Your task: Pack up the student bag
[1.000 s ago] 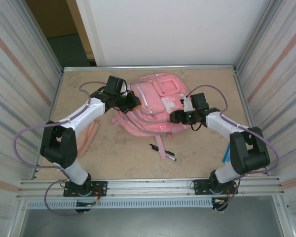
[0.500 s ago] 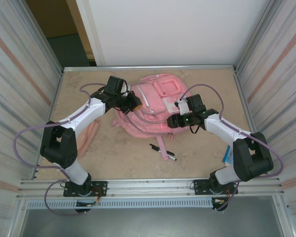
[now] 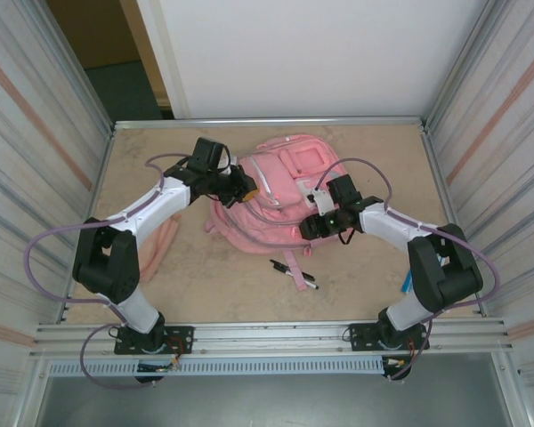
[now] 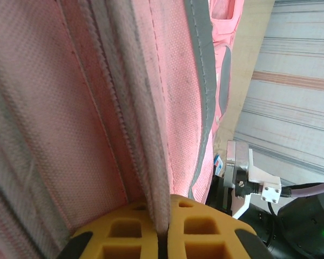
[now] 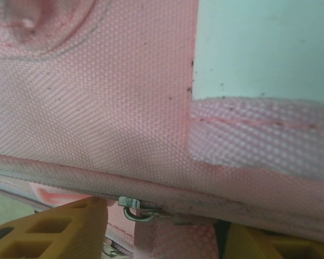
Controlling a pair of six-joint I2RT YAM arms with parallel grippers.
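The student bag [image 3: 280, 191], a big soft pink backpack, lies at the middle back of the table. My left gripper [image 3: 243, 189] is at its left side, and its yellow fingers [image 4: 205, 229] are shut on a grey-pink zip band of the bag [image 4: 146, 135]. My right gripper [image 3: 310, 228] presses on the bag's near right edge. In the right wrist view its jaws stand apart on either side of a metal zip slider and pull [image 5: 137, 209], without clamping it, under the bag's white patch [image 5: 259, 48].
A black pen [image 3: 294, 270] and a bag strap [image 3: 290, 264] lie on the table just in front of the bag. A narrow pink pouch [image 3: 163, 244] lies by the left arm. A small blue thing [image 3: 407, 283] sits beside the right arm. Striped walls close in both sides.
My right gripper has moved left and nearer, down onto the bag's front edge, and its jaws have narrowed. The left gripper keeps its hold; the bag has shifted a little.
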